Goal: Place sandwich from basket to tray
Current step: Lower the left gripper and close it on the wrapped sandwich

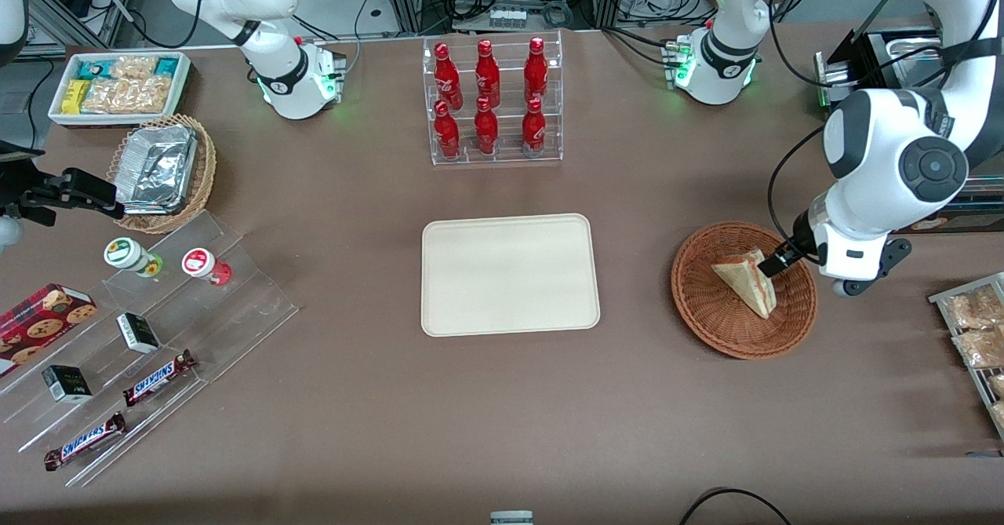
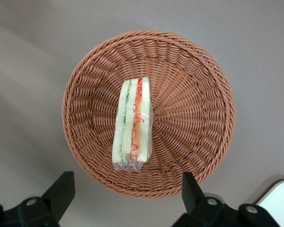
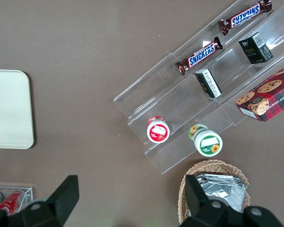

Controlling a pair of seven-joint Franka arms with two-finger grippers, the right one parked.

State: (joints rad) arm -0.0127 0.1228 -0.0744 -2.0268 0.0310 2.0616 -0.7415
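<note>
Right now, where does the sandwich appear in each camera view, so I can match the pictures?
Front view: the sandwich lies in the basket, toward the working arm's end of the table, just below the hand.
Left wrist view: the sandwich stands on edge in the middle of the basket, with the open hand above it.
Right wrist view: not in it.
Shared landmark: the basket, in the front and left wrist views.

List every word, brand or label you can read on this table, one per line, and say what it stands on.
"SNICKERS": nearer chocolate bar on the clear stepped display.
"SNICKERS": second chocolate bar, one step up.
Unreadable: red bottles' script, two small dark boxes, red-lidded cup, green-lidded cup, cookie box.
No text: sandwich, basket, tray, or the open gripper above the basket.
</note>
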